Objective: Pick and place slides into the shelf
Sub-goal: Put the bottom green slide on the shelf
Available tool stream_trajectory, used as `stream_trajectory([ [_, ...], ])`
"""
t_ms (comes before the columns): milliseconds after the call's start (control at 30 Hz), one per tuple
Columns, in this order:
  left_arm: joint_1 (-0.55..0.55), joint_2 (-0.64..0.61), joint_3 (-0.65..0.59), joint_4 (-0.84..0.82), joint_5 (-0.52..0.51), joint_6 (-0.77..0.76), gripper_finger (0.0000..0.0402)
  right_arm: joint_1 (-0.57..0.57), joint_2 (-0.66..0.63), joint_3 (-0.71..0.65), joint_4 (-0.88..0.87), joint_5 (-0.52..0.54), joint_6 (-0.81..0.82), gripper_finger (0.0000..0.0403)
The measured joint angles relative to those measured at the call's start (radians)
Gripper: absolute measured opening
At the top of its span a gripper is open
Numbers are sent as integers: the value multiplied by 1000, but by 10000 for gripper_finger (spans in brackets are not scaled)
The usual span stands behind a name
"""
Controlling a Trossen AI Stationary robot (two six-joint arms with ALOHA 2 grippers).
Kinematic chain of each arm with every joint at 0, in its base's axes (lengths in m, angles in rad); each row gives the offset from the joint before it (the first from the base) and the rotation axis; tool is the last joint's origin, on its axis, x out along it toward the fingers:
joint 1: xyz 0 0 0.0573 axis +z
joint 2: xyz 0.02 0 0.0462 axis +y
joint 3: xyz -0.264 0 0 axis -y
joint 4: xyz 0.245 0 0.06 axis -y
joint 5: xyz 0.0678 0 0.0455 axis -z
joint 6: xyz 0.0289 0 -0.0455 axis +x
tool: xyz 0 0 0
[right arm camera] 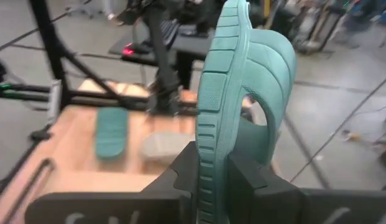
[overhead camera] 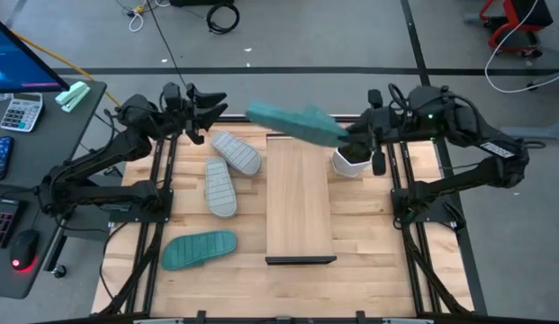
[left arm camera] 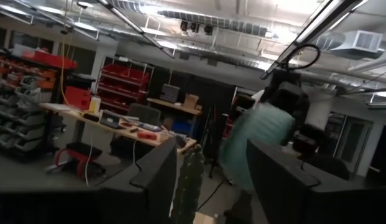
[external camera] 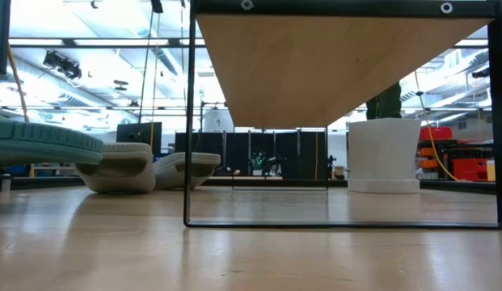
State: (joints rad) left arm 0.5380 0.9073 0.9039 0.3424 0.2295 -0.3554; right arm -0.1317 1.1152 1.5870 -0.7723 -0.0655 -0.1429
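My right gripper (overhead camera: 351,137) is shut on a teal slide (overhead camera: 293,123), held in the air over the far end of the shelf (overhead camera: 299,202). The shelf is a light-wood board on a dark metal frame (external camera: 188,121) that raises it above the table. Two grey slides (overhead camera: 236,151) (overhead camera: 220,187) lie sole-up on the table left of the shelf. A second teal slide (overhead camera: 200,249) lies sole-up near the front left. My left gripper (overhead camera: 210,106) stands open and empty at the far left, raised above the table. My right gripper pinches one end of the teal slide's sole (right arm camera: 211,155) between its two fingers, one on each flat face. The fingers (right arm camera: 248,177) come roughly level from the table's right and lie along the slide. The slide is lifted clear, on edge, reaching toward the table's left with its strap (right arm camera: 273,62) to one side.
A white pot (overhead camera: 349,163) with a green plant stands on the table right of the shelf's far end, just under my right gripper. A desk with a calculator (overhead camera: 20,112) and a mouse (overhead camera: 23,247) is off the table's left edge.
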Motion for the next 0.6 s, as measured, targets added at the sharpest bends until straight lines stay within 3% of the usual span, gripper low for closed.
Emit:
stream_trajectory([
  [433, 4, 2, 0, -33, 0, 12, 194, 184, -2, 2, -234, -21, 133, 51],
  [600, 4, 2, 0, -60, 0, 11, 190, 257, -5, 2, -295, 39, 202, 50],
])
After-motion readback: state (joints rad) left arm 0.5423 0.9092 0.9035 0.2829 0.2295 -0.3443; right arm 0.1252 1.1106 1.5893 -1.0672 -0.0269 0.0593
